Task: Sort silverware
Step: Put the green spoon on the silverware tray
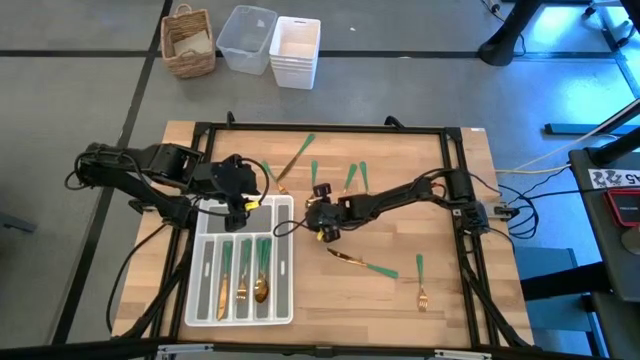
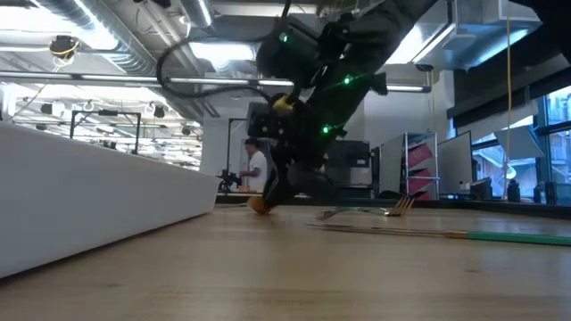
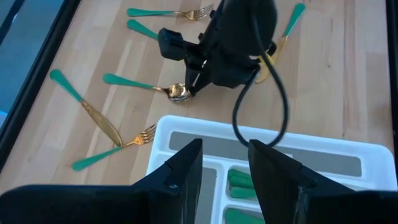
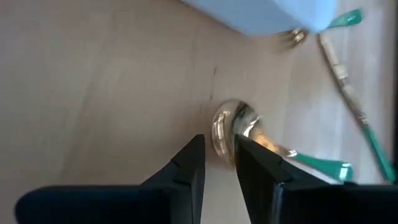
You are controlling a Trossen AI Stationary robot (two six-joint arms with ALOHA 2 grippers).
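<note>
Near the front edge of the wooden counter [image 1: 400, 310], the white compartmented tray [image 1: 285, 300] lies on the left side with several gold-headed, green-handled pieces [image 1: 243, 272] already lying lengthwise in its slots. Above the tray's far end hangs the left gripper [image 1: 240, 203], its jaws parted with nothing between them; its wrist view looks down past the two dark fingers [image 3: 185, 168] onto the tray's rim [image 3: 323, 146].

Just beyond the tray's far right corner, the right gripper [image 1: 325, 226] reaches down to the counter. Its jaws stand slightly apart directly over the gold bowl of a spoon [image 4: 231, 127], whose green handle [image 4: 323, 165] trails off to one side; whether the fingertips [image 4: 194, 155] touch the bowl cannot be told. The left wrist view shows the same spoon [image 3: 146, 87] lying flat under that gripper.

To the right, a knife [image 1: 362, 263] and a fork [image 1: 421, 285] lie loose on the counter. Farther back, two more pieces [image 1: 350, 178] sit near the middle, and another pair [image 1: 293, 160] lies crossed toward the far left.

Beyond the counter, on the floor, stand a wicker basket [image 1: 189, 41], a clear bin [image 1: 246, 39] and a white bin [image 1: 295, 52].
</note>
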